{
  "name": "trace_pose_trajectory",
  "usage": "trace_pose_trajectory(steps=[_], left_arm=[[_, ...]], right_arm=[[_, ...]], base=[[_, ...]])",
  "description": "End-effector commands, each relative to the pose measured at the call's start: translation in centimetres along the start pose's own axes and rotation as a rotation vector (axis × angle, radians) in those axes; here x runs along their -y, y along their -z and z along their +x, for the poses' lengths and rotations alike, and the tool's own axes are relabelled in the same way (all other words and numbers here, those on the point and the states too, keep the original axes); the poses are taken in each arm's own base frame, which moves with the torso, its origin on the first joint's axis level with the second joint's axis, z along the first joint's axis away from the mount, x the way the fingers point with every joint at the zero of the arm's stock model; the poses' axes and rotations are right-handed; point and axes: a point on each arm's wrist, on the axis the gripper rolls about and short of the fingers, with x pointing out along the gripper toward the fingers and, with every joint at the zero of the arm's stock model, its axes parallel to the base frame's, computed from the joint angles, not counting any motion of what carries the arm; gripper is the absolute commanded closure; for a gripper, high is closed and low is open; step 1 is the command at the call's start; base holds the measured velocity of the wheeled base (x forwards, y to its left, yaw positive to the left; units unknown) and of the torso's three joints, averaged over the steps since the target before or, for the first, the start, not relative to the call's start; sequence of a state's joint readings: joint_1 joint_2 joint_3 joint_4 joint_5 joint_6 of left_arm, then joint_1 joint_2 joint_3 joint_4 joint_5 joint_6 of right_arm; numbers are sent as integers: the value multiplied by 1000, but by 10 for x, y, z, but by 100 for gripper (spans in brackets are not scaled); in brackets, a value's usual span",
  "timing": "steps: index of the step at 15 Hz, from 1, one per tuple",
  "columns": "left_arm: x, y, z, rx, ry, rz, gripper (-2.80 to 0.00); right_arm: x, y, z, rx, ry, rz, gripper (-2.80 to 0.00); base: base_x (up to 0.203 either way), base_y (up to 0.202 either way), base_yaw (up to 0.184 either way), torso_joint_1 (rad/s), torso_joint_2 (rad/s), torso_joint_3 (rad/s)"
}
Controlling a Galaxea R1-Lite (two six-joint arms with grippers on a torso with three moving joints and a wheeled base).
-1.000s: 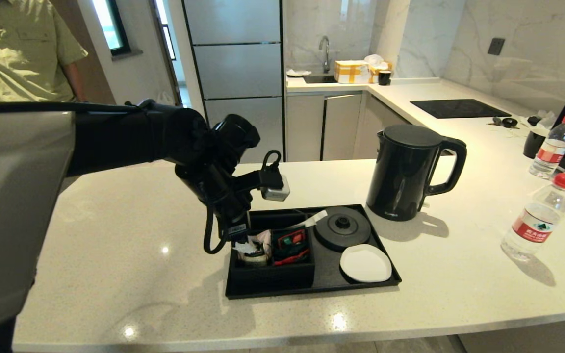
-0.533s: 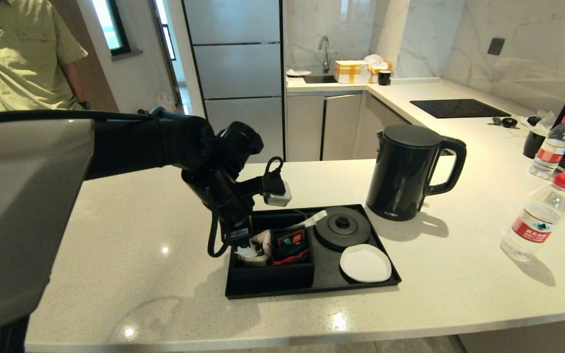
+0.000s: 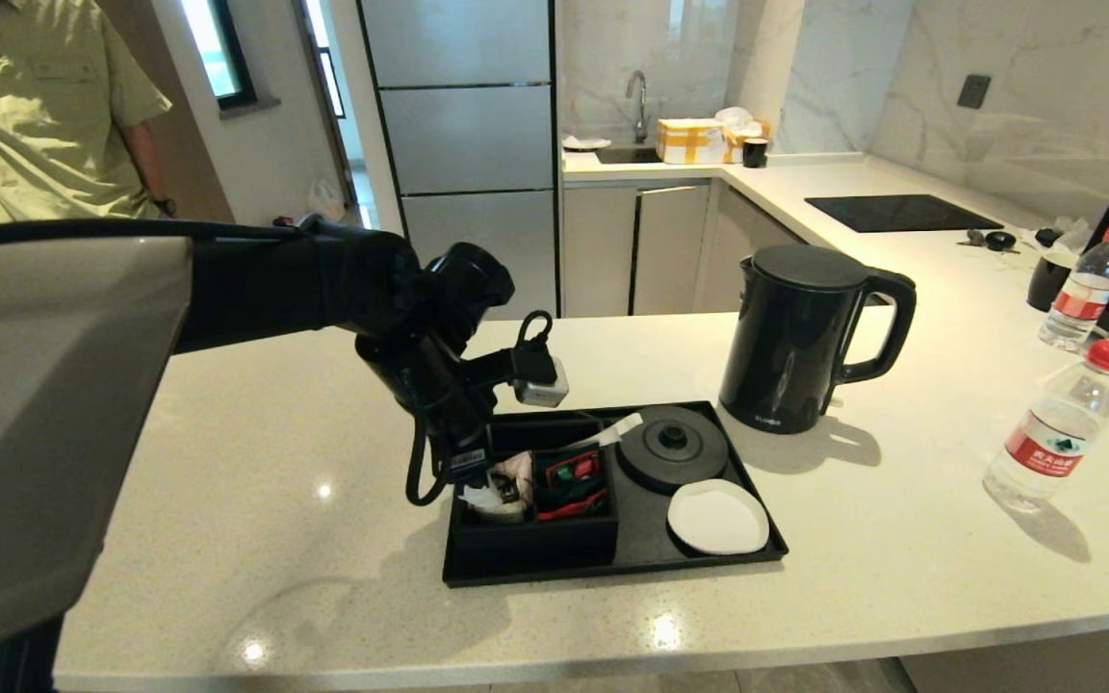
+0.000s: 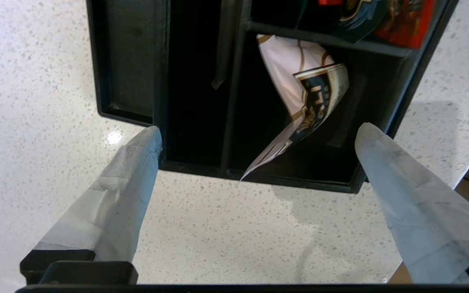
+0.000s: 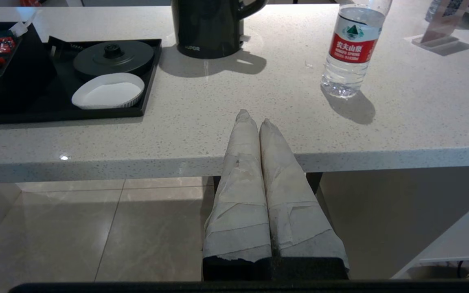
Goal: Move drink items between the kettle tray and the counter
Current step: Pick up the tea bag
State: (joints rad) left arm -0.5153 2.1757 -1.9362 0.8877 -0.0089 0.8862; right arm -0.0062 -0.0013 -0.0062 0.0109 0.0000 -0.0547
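We hang our left gripper, jaws wide and empty, over the tray's nine-o'clock compartment, where the sachet leans. Next we likely lower and pinch it. Our right gripper idles shut just off the counter edge.

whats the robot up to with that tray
The left gripper hangs open over the corner compartment of the flat black kettle tray, right above a small pale sachet with a dark crest that leans inside it; nothing is held. The tall matte-black kettle stands on the off-white speckled counter beside the tray, off its round black base. A red-capped water bottle stands further right. The right gripper is shut, parked just off the counter edge.
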Motion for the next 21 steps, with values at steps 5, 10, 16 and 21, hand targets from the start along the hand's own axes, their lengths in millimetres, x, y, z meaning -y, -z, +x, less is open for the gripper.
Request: trace_pose_trajectory(steps=[5, 10, 16, 21], left_arm=[[2, -1, 3, -8, 18, 8, -280], [4, -1, 7, -14, 30, 10, -280], [5, -1, 10, -22, 49, 11, -280], [7, -5, 15, -18, 52, 16, -280]], right_arm=[[0, 0, 0, -1, 0, -1, 0], [0, 0, 0, -1, 0, -1, 0], [0, 0, 0, -1, 0, -1, 0], [0, 0, 0, -1, 0, -1, 0]], base=[[0, 0, 0, 0, 0, 0], [0, 0, 0, 0, 0, 0], [0, 0, 0, 0, 0, 0], [0, 0, 0, 0, 0, 0]])
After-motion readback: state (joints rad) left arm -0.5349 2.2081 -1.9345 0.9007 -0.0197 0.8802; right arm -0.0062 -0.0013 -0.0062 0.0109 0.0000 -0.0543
